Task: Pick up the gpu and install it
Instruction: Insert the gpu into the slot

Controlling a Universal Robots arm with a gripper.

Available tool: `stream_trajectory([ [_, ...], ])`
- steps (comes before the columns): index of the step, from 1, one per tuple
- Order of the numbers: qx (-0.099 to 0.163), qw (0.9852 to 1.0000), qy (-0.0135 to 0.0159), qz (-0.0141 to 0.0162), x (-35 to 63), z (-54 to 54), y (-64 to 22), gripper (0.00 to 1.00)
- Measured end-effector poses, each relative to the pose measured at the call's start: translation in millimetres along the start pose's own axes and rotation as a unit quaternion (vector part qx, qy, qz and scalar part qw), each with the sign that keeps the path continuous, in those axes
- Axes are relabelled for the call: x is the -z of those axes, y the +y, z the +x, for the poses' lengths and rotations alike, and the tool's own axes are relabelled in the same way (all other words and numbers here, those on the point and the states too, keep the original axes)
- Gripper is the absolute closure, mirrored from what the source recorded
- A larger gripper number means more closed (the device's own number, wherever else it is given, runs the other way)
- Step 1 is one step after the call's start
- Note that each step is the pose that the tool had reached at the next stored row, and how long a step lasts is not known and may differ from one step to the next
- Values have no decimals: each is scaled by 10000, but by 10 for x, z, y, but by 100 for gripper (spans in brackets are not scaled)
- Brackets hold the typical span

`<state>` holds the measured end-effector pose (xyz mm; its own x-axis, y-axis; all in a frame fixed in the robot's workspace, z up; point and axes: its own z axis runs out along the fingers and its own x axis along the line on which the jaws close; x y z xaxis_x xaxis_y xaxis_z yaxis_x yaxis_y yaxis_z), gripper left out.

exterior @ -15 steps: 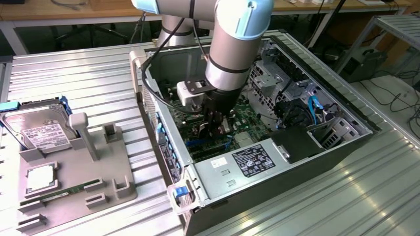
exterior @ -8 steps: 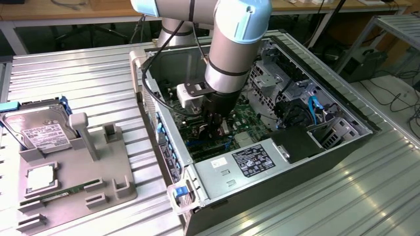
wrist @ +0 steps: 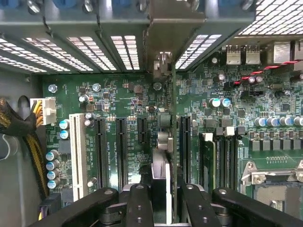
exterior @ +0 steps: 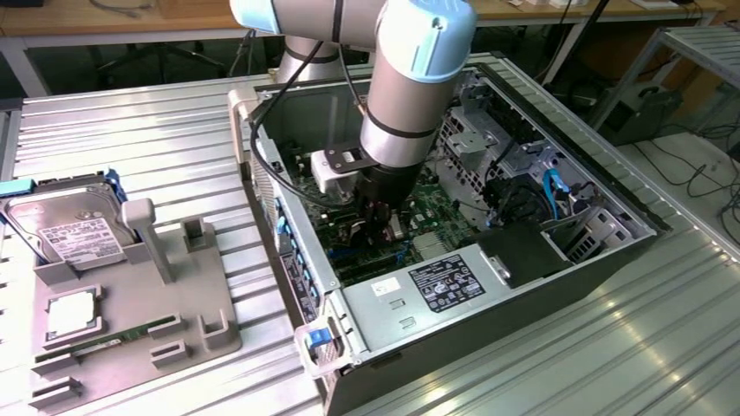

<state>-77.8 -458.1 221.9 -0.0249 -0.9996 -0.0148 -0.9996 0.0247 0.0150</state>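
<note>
We see the black fingers [wrist: 161,201] closed on the thin dark gpu card with its silvery metal bracket [wrist: 163,142], held edge-on just above the green motherboard [wrist: 128,109], between its black expansion slots. The grey arm [exterior: 399,95] reaches down inside the open black computer case [exterior: 601,251] on the ribbed metal surface [exterior: 173,147].
</note>
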Motion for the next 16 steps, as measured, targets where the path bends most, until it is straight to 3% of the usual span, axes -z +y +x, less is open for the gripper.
stream_trajectory([
  [11, 1, 10000, -18, 9, -47, -2, -2, 71],
  [12, 0, 10000, -14, 8, -36, -1, -1, 65],
  [16, 1, 10000, -13, 27, 79, -2, 1, 65],
])
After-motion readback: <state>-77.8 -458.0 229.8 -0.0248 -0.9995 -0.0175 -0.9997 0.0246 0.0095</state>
